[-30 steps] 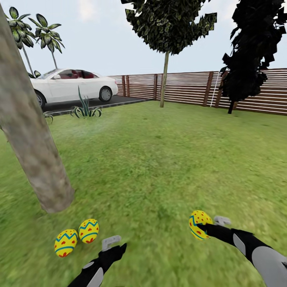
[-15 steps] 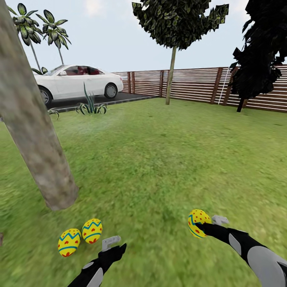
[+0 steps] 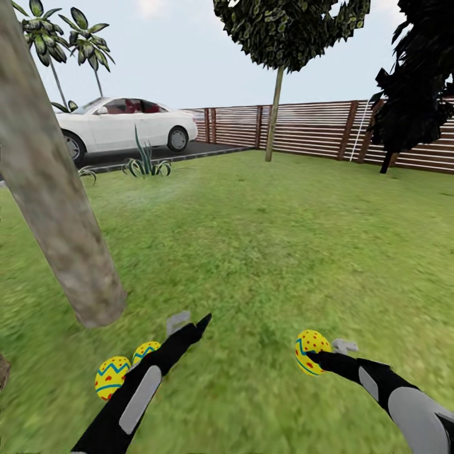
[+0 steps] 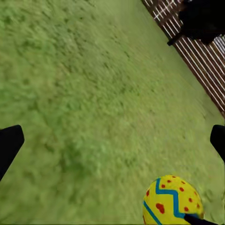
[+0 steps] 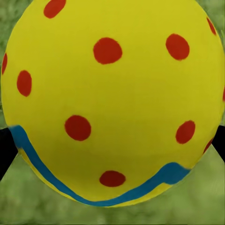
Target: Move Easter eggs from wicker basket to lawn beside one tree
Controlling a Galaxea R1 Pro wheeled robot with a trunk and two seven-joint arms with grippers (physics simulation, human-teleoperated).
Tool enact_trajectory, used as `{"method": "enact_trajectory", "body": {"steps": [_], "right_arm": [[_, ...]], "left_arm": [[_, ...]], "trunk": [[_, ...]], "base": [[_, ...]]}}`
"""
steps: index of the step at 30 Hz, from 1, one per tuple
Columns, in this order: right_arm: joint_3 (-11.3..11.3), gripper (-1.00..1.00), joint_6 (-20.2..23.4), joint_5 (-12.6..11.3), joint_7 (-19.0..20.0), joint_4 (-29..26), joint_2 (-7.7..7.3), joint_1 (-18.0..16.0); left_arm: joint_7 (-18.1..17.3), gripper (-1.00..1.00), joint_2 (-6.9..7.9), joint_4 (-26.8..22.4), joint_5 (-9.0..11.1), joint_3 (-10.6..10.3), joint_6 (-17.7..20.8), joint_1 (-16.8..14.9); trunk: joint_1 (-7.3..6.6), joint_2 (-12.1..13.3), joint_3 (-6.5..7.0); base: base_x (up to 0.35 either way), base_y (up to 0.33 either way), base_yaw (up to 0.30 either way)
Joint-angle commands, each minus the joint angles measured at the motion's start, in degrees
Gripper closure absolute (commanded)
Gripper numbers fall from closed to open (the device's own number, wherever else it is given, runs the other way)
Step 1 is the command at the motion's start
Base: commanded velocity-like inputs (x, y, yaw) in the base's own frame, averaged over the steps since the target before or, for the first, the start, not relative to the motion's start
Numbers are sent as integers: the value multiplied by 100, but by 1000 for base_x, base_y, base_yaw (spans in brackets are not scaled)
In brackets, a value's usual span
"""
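Two Easter eggs [image 3: 112, 377] [image 3: 144, 349] lie on the lawn [image 3: 252, 239] beside the foot of the thick grey-brown tree trunk [image 3: 57, 208]. My left arm crosses in front of the nearer-to-trunk egg. My left gripper [image 3: 191, 323] hangs open over bare grass just right of them, its fingers [image 4: 9, 143] wide apart. The third egg [image 3: 310, 350] is held above the grass at the lower right, with my right gripper [image 3: 321, 354] shut on it. That egg [image 5: 112, 98] is very close in the right wrist view and also appears in the left wrist view [image 4: 173, 200]. The wicker basket is almost out of view at the left edge of the head view.
A white car [image 3: 123, 126] stands on the dark driveway at the far left, behind a spiky plant [image 3: 146, 165]. A wooden fence [image 3: 315, 129] closes the back, with a thin-trunk tree [image 3: 274, 113] and a dark tree [image 3: 410, 82] before it. Open grass lies ahead.
My left arm has lifted and reached forward, now covering part of one egg on the grass. The head camera has shifted a little. The right gripper still holds its egg.
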Motion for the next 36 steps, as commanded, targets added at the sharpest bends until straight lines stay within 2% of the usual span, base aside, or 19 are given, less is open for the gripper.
{"method": "enact_trajectory", "body": {"steps": [1, 2, 4, 5, 7, 10, 13, 14, 16, 17, 19, 20, 21, 23, 31, 32, 34, 36], "right_arm": [[-48, 100, 63, 32, 42, -22, 103, -19], [12, 100, 82, 39, 140, -28, 363, -63], [224, 100, 152, 27, 263, -30, 518, -74], [260, 100, 215, 28, 276, -37, 620, -84], [295, 100, 466, 42, 261, -281, 955, -165], [407, 100, 497, 57, 79, -545, 1222, -181], [873, 100, 481, 46, -342, -581, 1345, -183], [973, 100, 477, 44, -394, -604, 1355, -183], [1032, 100, 464, 43, -422, -651, 1370, -183], [1040, 100, 466, 43, -431, -662, 1381, -183], [1070, 100, 476, 53, -486, -764, 1501, -183], [1275, 100, 492, 57, -742, -914, 1626, -188], [1822, 100, 505, 45, -1194, -1015, 1778, -191], [2347, 100, 472, 35, -1428, -1097, 1896, -192], [2398, 100, 511, -18, -1405, -1267, 1906, -192], [2398, 100, 512, -19, -1402, -1272, 1907, -192], [2398, 100, 512, -19, -1404, -1276, 1907, -192], [2398, 100, 512, -19, -1399, -1275, 1907, -192]], "left_arm": [[-58, -100, 3, -476, 319, 22, 218, -22], [-78, -100, 6, -1165, 806, 29, 367, -109], [-68, -100, 3, -1376, 1466, 30, 432, -147], [-65, -100, -1, -1412, 1647, 28, 439, -153], [-84, -100, -4, -1579, 1833, 21, 454, -191], [-91, -100, -45, -1679, 1857, -72, 456, -290], [-94, -100, -53, -1747, 1865, -336, 466, -314], [-97, -100, -62, -1782, 1868, -374, 471, -316], [-120, -100, -179, -1873, 1883, -451, 479, -421], [-123, -100, -201, -1992, 1970, -498, 520, -472], [-122, -100, -215, -2107, 2579, -581, 1138, -516], [-118, -100, -231, -2130, 2878, -601, 1668, -525], [-99, -100, -240, -2136, 2958, -607, 1858, -537], [-94, -100, -206, -2152, 3007, -624, 1992, -539], [-240, -100, -166, -2155, 2978, -639, 2033, -536], [-385, -100, -167, -2158, 2978, -688, 2031, -536], [-707, -100, -159, -2156, 2978, -917, 2029, -536], [-738, -100, -158, -2152, 2978, -929, 2029, -536]], "trunk": [[-1, -2, -15], [-1, -2, -25], [-1, -2, -42], [-1, -2, -50], [-1, -2, -63], [-1, -2, -80], [-1, -2, -97], [-1, -2, -103], [-1, -2, -112], [-1, -2, -113], [-1, -2, -114], [-1, -2, -115], [-1, -2, -115], [-1, -2, -115], [-1, -2, -145], [-1, -2, -152], [-1, -2, -167], [-1, -2, -181]], "base": [[0, 0, 85], [0, 0, 105], [0, 0, 137], [0, 0, 164], [0, 0, 202], [0, 0, 218], [0, 0, 223], [0, 0, 226], [0, 0, 162], [0, 0, 60], [0, 0, 19], [0, 0, 3], [0, 0, 0], [0, 0, 0], [0, 0, 81], [0, 0, 163], [0, 0, 164], [0, 0, 164]]}}
